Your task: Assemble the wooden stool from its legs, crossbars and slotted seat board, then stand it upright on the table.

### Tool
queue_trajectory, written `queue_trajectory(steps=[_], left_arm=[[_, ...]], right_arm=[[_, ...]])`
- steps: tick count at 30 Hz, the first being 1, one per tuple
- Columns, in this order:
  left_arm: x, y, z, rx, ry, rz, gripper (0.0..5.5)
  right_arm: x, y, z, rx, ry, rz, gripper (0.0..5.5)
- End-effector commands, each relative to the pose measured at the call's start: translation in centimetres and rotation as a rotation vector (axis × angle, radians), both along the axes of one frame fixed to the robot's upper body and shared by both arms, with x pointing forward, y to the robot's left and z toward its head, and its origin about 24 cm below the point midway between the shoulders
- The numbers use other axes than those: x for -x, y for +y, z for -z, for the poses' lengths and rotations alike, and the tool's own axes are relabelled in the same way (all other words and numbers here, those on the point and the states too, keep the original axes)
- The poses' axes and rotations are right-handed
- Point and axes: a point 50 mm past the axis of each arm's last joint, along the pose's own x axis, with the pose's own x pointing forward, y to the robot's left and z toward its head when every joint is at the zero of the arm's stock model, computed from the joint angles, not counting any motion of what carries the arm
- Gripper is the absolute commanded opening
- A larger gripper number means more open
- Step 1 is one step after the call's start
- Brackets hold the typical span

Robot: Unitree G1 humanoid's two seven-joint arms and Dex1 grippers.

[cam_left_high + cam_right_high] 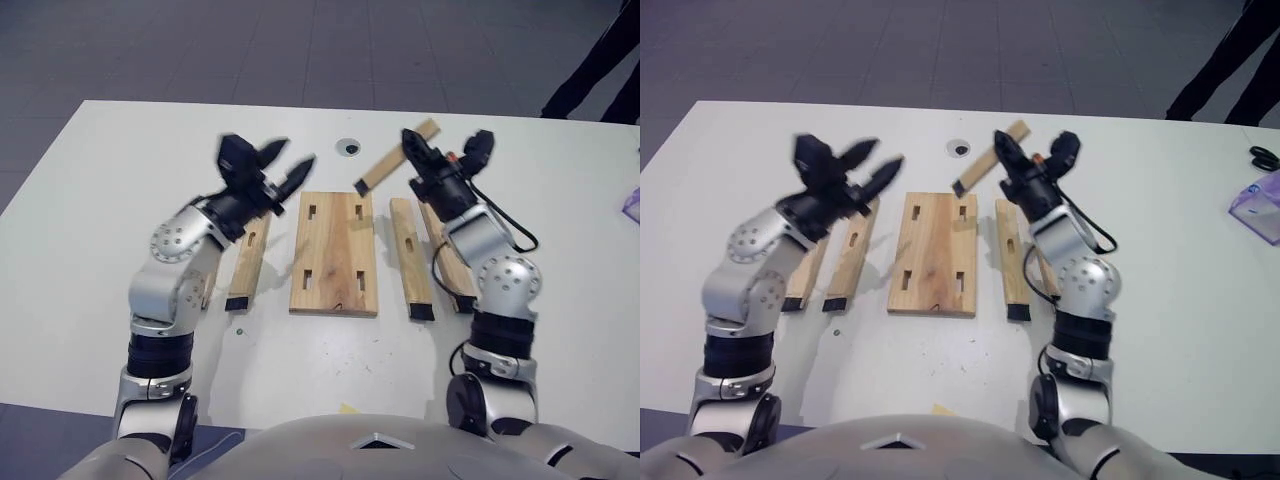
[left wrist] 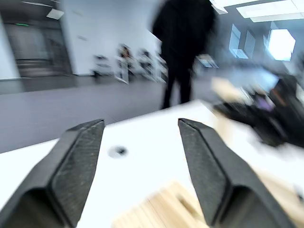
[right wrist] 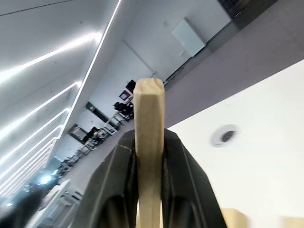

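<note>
White table (image 1: 110,190), slotted seat board (image 1: 335,252) flat at centre — wooden legs (image 1: 411,258) lying either side

Bright ceiling strips (image 3: 57,57) cast even light, faint shadows.

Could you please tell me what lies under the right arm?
A wooden leg lies flat on the table there; the arm covers most of it, so any slot is hidden.

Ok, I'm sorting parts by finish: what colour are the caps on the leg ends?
Black caps on pale wooden legs; clearest in the left eye view.
</note>
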Motion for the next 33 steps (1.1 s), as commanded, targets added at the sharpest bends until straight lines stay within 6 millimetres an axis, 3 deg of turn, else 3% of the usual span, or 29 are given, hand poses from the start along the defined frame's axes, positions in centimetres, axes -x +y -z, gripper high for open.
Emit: queue_trajectory(steps=[1, 4, 8, 12, 19, 28, 33], left_arm=[[0.4, 3.8, 0.1, 0.124, 0.049, -0.314, 3.55], [0.7, 4.4, 1.9, 0.082, 0.117, -0.467, 4.07], [0.5, 3.5, 2.2, 0.037, 0.124, -0.465, 4.71], [0.2, 2.7, 2.7, 0.011, 0.14, -0.443, 5.37], [0.6, 1.3, 3.8, 0.001, 0.168, -0.394, 5.4], [0.7, 0.3, 4.9, -0.023, 0.202, -0.379, 5.4], [0.4, 0.0, 5.2, -0.05, 0.202, -0.37, 5.4]], right_arm=[[2.5, -3.6, 1.1, 0.097, 0.075, 0.093, 0.42], [3.0, -4.4, 2.3, 0.2, 0.136, 0.17, 0.42], [3.5, -2.6, 3.2, 0.185, 0.151, 0.128, 0.42], [3.7, -2.2, 3.1, 0.125, 0.138, 0.15, 0.42], [3.7, -1.7, 0.8, 0.019, 0.0, 0.094, 0.42], [4.0, -1.2, 3.5, 0.14, 0.113, 0.09, 0.42], [3.9, 0.1, 4.3, 0.148, 0.13, 0.06, 0.42]])
